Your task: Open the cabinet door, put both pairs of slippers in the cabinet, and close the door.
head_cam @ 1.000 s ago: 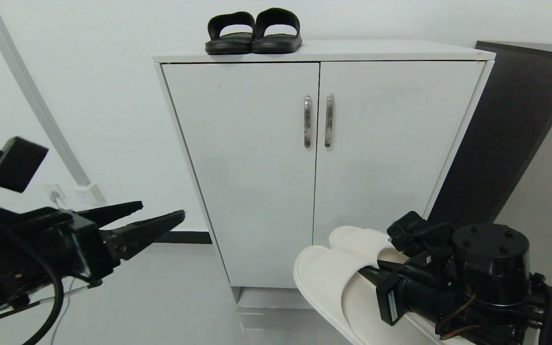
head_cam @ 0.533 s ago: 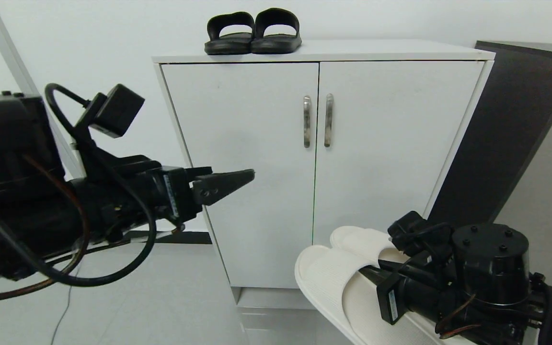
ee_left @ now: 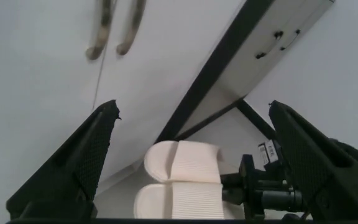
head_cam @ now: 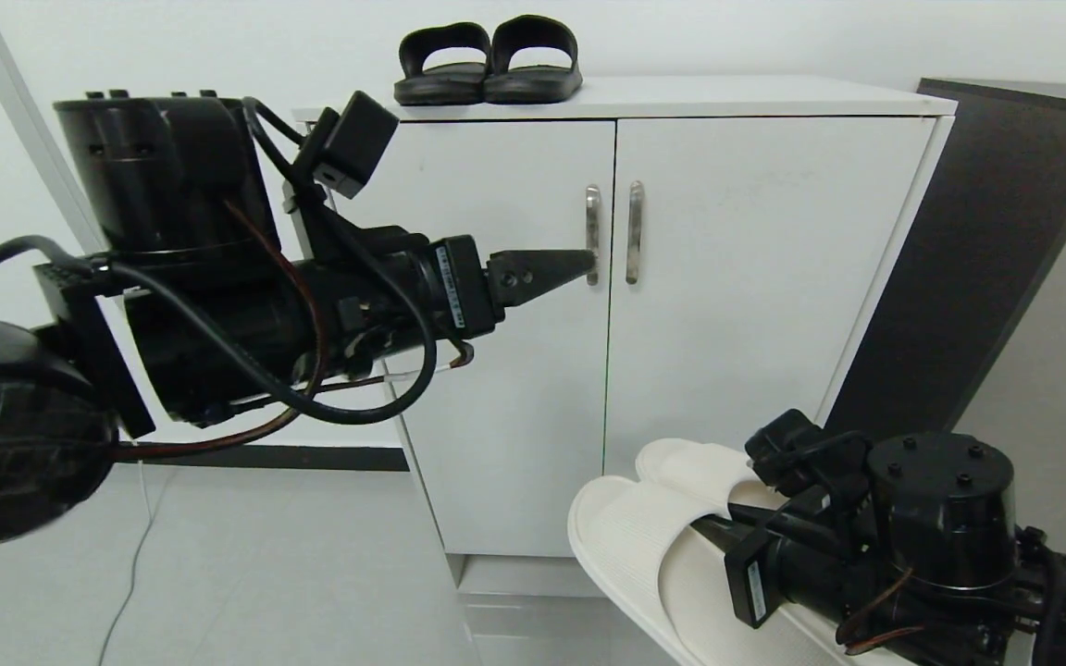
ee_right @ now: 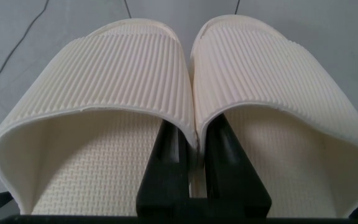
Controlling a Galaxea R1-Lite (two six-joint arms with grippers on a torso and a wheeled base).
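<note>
Left gripper [head_cam: 583, 263]: fingers spread wide; tips still short of the left door handle [head_cam: 594, 233]
Right gripper [ee_right: 194, 163]: fingers narrow, pinching the inner strap edges of the white slippers [head_cam: 644, 541]; held low before the cabinet [head_cam: 755, 305]
Doors: both shut
Black slippers [head_cam: 489, 63]: side by side on the cabinet top

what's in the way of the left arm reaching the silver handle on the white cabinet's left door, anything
Likely yes: the open left gripper sits level with the silver bar handle, tip still short of it, nothing between. The right gripper holds the white ribbed slippers lower down.
</note>
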